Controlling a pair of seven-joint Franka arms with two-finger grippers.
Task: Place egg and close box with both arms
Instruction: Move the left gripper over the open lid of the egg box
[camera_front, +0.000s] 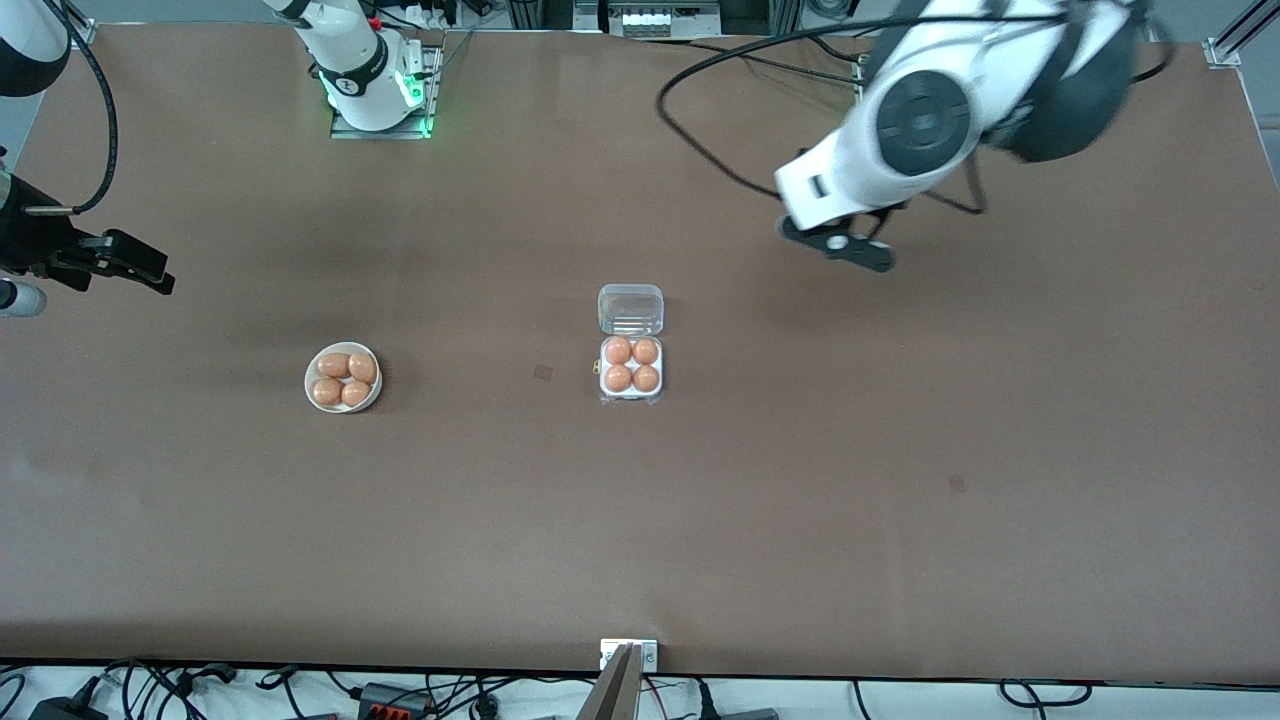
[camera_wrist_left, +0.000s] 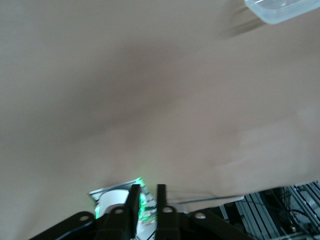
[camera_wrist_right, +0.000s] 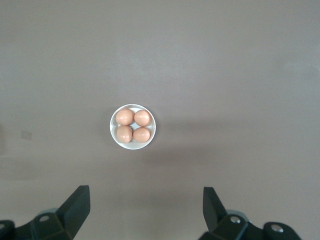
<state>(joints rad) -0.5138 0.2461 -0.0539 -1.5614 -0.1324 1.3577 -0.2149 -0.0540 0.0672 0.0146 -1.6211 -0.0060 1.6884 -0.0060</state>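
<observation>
The box (camera_front: 631, 392) sits mid-table with its clear lid (camera_front: 630, 308) laid open toward the arms' bases. Every cell of its white tray holds an orange-brown egg (camera_front: 618, 350). My left gripper (camera_front: 860, 252) hangs slightly open and empty over bare table, apart from the box toward the left arm's end. In the left wrist view its fingers (camera_wrist_left: 134, 200) stand close together, and a corner of the lid (camera_wrist_left: 280, 10) shows. My right gripper (camera_front: 155, 278) is open and empty over the table at the right arm's end; its fingertips (camera_wrist_right: 80, 197) are spread wide.
A round white bowl (camera_front: 312, 378) with several more eggs stands between the box and the right arm's end; it also shows in the right wrist view (camera_wrist_right: 113, 131). The arms' bases and cables line the table's edge farthest from the front camera.
</observation>
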